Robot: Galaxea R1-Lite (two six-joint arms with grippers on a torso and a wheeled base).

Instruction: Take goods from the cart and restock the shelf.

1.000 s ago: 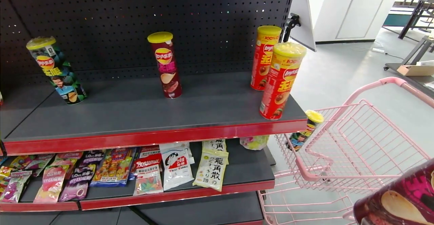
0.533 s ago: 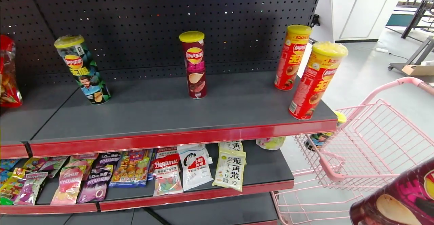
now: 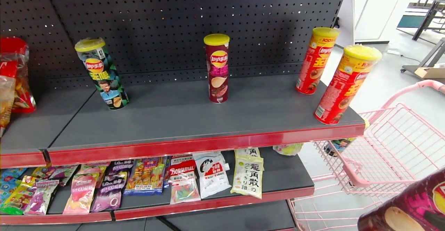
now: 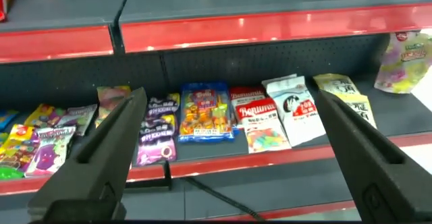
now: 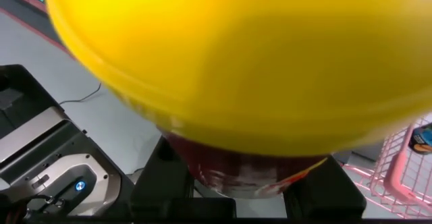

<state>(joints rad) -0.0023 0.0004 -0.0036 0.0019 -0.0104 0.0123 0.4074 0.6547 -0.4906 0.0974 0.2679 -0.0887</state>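
Nearest to us, our right gripper (image 5: pixel 246 190) is clamped on a maroon can (image 3: pixel 410 206) of crisps, carried low and tilted beside the pink cart (image 3: pixel 393 144). Our left gripper (image 4: pixel 229 96) is spread wide with nothing in it, facing the snack packets (image 4: pixel 202 113) on the lower shelf. Another can (image 3: pixel 342 144) waits in the cart by the shelf's end.

Farther off, a red can (image 3: pixel 346 85) stands at the very front corner of the upper shelf (image 3: pixel 194 119). We judge that to be the hazard: swinging our load in from the cart side could clip it and send it over the edge. Behind it stand a second red can (image 3: pixel 317 60), a matching maroon one (image 3: pixel 217 69) and a green one (image 3: pixel 101 73).

The right wrist view gives us the grip itself, with dark fingers (image 5: pixel 162 183) on either side of the can under its yellow lid (image 5: pixel 236 62). The head view gives us the shelf layout and open spots.
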